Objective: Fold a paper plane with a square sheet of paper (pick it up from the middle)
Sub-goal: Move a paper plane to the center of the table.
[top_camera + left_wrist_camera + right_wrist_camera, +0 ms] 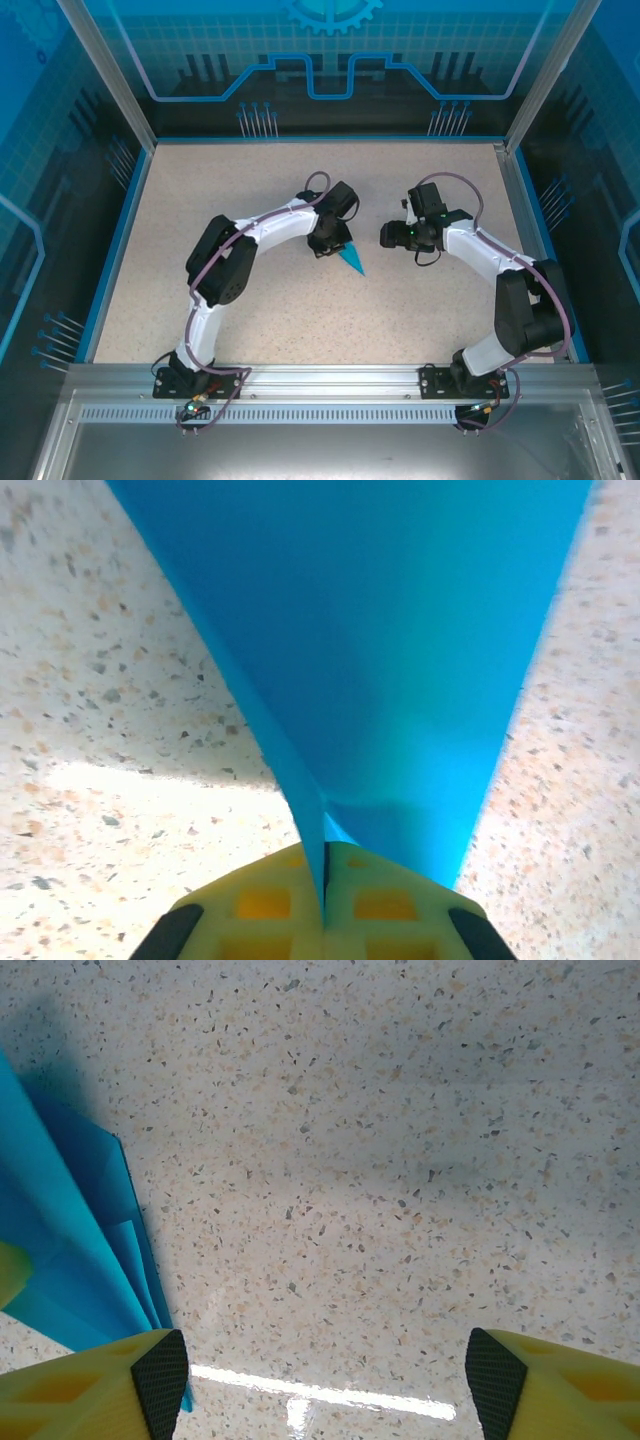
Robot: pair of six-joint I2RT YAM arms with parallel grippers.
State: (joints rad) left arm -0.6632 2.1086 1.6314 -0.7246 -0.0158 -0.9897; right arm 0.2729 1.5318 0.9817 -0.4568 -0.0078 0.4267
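The turquoise sheet of paper is folded into a slim pointed shape, the paper plane (352,260), whose tip rests on the table in the middle. My left gripper (328,243) is shut on its upper end. In the left wrist view the yellow fingers (265,905) meet with a fold of the blue paper (400,630) pinched between them, and the paper fans out ahead. My right gripper (390,236) hovers just right of the plane, open. Between its pads (160,1375) lies bare table, and the blue paper (70,1260) sits at the left, outside its jaws.
The speckled beige tabletop (250,180) is bounded by a blue rim and aluminium posts (105,70). The metal mounting rail (320,385) runs along the near edge. Bare surface lies all around the two grippers.
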